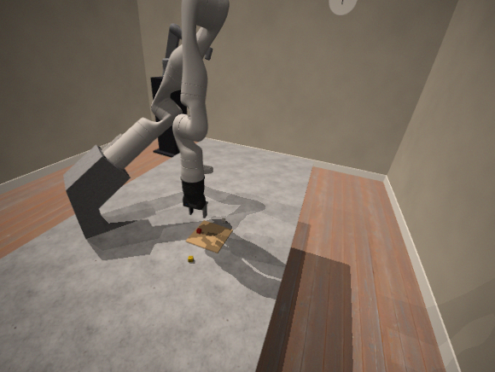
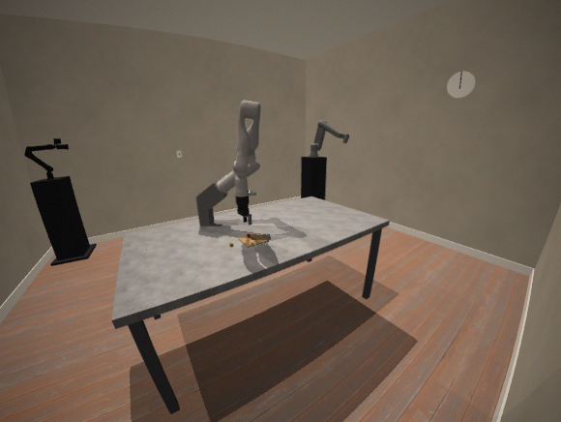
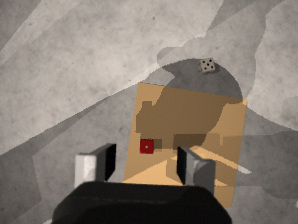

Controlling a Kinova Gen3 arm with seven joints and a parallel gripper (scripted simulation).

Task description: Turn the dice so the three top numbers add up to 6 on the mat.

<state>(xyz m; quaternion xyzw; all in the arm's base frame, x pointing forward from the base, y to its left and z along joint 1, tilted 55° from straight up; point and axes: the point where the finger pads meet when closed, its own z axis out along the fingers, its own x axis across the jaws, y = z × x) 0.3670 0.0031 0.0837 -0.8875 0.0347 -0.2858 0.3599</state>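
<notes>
End effector agape above red die

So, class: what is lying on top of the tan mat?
Only the red die lies on the mat, one pip up. The white die and yellow die sit off it. The open tool covers the mat's near edge.

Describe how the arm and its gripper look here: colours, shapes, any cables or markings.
The arm is smooth, rounded, light grey tube sections with faint seam lines at the joints, rising from an angular dark grey base block. The wrist ends in a black cylindrical gripper body. In the wrist view its two fingers are flat blocks, pale grey outside and dark on the inner faces. No cables or markings show.
</notes>
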